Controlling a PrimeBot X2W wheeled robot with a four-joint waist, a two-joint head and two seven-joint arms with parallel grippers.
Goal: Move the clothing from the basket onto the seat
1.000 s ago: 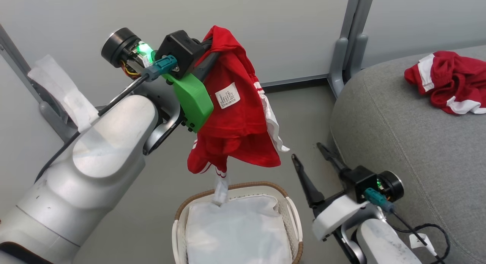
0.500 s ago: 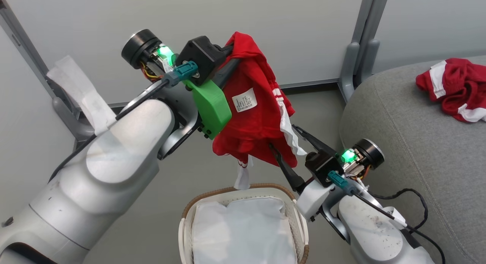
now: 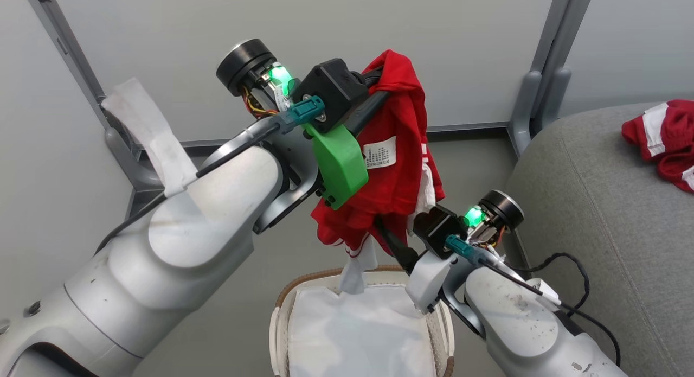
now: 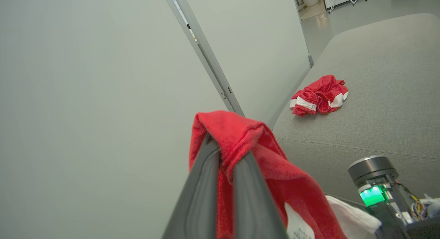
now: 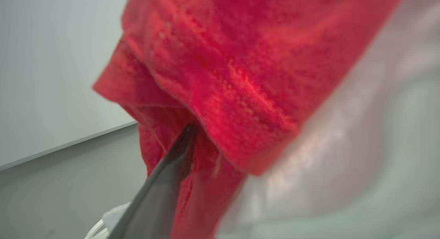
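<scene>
Head view, from my left: my pale left forearm (image 3: 179, 247) reaches up and across in front of the grey wall panel (image 3: 162, 51). My left jaws are pinched fully together on the top fold of the red garment (image 3: 398, 176), and the cloth is draped over both dark fingers (image 3: 368, 107). In the left wrist view the fingers (image 4: 202, 197) run side by side, with red fabric caught between them and spilling over their tips. The garment hangs free in the air with its white label facing me. A white strip of cloth (image 3: 358, 268) trails from its lower edge down to the basket (image 3: 283, 306). The basket stands on the floor (image 3: 244, 333) directly beneath, and a smooth white liner sheet (image 3: 358, 333) lies inside it. Just right of the basket, my right jaws point up into the underside of the hanging garment. One finger (image 3: 391, 244) shows against the red cloth and the other is hidden behind it. In the right wrist view that finger (image 5: 165, 184) lies against the fabric, but these jaws are still open and have not closed on anything yet. Further right is the grey seat (image 3: 596, 219), and a second red-and-white garment (image 3: 661, 144) lies crumpled on it, well apart from the basket.
</scene>
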